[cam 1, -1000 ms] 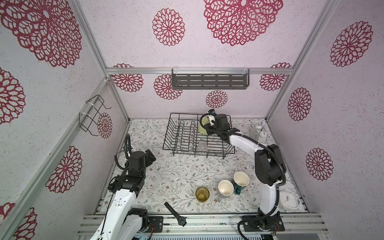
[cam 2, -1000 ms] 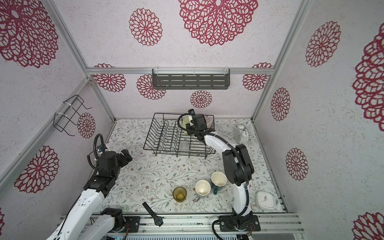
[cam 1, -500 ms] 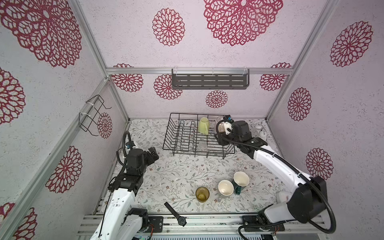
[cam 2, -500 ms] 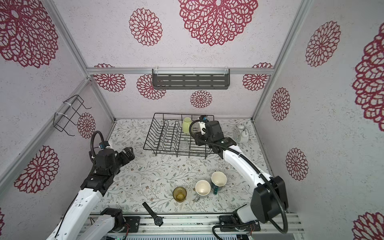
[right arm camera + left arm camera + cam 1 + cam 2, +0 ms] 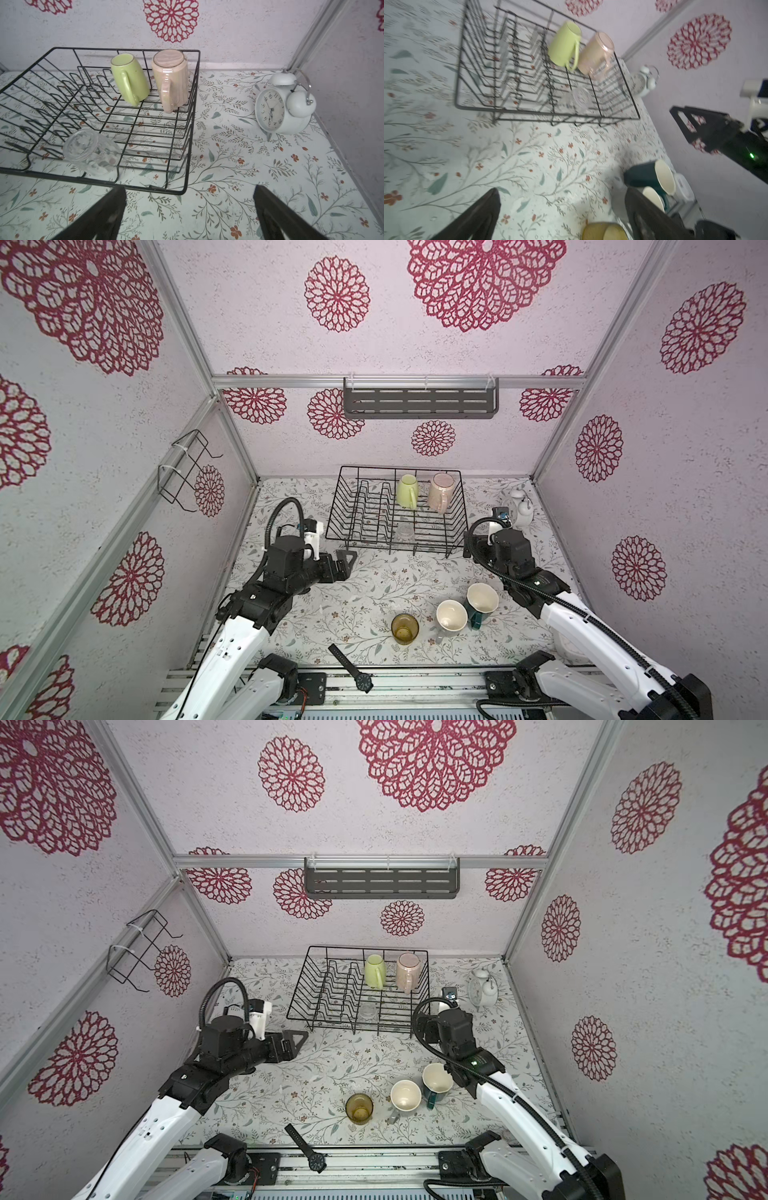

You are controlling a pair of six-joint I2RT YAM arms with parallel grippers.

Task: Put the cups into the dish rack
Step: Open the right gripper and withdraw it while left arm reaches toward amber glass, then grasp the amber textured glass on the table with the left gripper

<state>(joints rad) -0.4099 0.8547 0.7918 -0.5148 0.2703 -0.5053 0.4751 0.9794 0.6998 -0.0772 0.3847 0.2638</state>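
The black wire dish rack (image 5: 399, 468) stands at the back of the table. Inside it a yellow-green mug (image 5: 406, 491) and a pink mug (image 5: 440, 493) sit upside down at the back right, and a clear glass (image 5: 91, 150) lies tilted near the front. An amber tumbler (image 5: 404, 628), a grey mug (image 5: 451, 616) and a teal mug (image 5: 481, 600) stand upright near the front of the table. My right gripper (image 5: 190, 189) hangs open and empty just off the rack's front right corner. Left of the rack, my left gripper (image 5: 347, 562) is open and empty.
A white alarm clock (image 5: 521, 508) stands at the back right, close to the right arm. A black wristwatch (image 5: 351, 668) lies at the table's front edge. A wire holder (image 5: 183, 472) hangs on the left wall and a slotted shelf (image 5: 419, 402) on the back wall.
My right gripper has opened and drawn back from over the rack to its front right corner, leaving the pink mug in the rack. The left arm has shifted slightly toward the rack.
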